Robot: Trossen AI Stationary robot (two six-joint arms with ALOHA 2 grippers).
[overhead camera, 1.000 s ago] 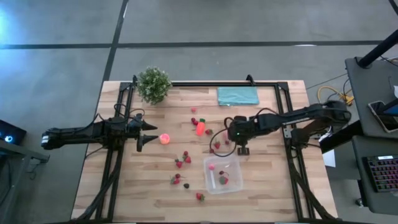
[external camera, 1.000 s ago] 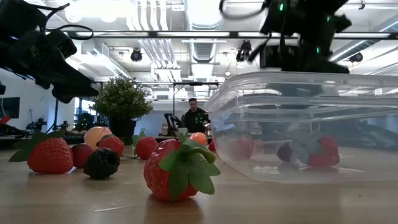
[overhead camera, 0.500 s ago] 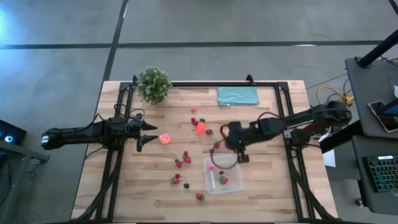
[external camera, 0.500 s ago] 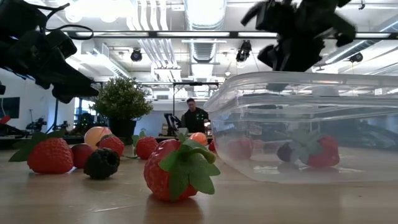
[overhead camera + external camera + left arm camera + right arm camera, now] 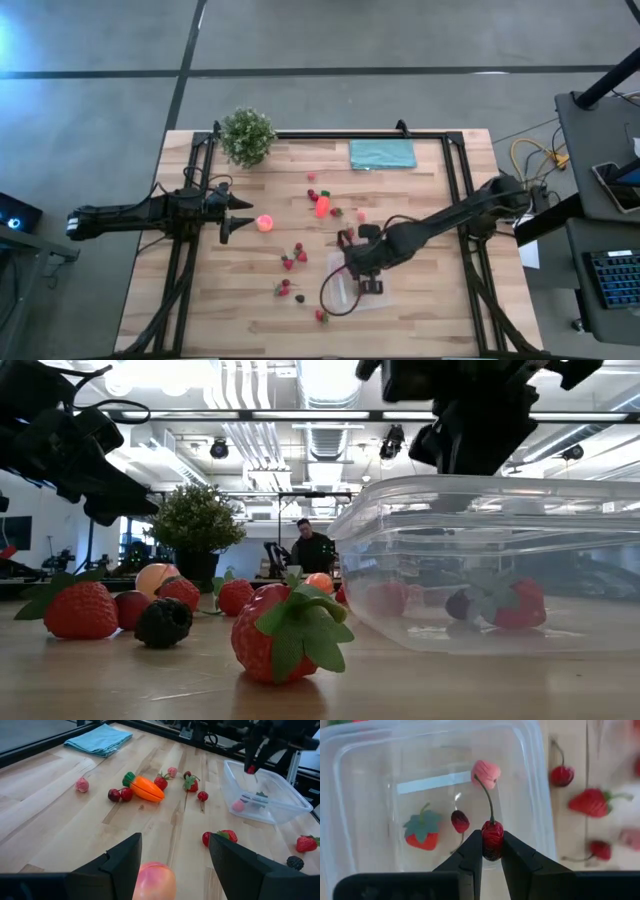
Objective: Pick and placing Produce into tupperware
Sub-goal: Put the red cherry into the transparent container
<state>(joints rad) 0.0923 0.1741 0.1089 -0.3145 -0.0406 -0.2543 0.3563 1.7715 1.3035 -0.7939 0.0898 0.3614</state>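
The clear tupperware (image 5: 365, 795) stands on the table near its front edge, with a strawberry (image 5: 421, 832), a dark cherry (image 5: 460, 820) and a pink piece (image 5: 486, 772) lying in it. My right gripper (image 5: 492, 845) hangs over the tub (image 5: 265, 795), shut on a dark red cherry (image 5: 492, 839). Loose produce lies on the wood: a carrot (image 5: 322, 207) and strawberries (image 5: 293, 258). At the left, my left gripper (image 5: 240, 215) stands open and low. A pink-orange ball (image 5: 154, 879) rests on the table just in front of its fingers. My right gripper pinches the cherry's round body (image 5: 492, 834) between its two fingertips (image 5: 472, 852). The fingers come from above, pointing steeply down into the tub's opening. The cherry is lifted clear of the tub's floor, and its thin stem (image 5: 487, 800) sticks out beyond the fingers.
A green potted plant (image 5: 247, 135) stands at the far left corner and a teal cloth (image 5: 382, 153) lies flat at the far edge. Black frame rails (image 5: 455, 190) run along both sides. More strawberries and a dark berry (image 5: 163, 622) lie left of the tub.
My right gripper has swung from the tub's far side toward the table's near edge and slightly left, and now stands over the tub. Its wrist has rolled a little on the way. My left arm and the loose produce have kept still.
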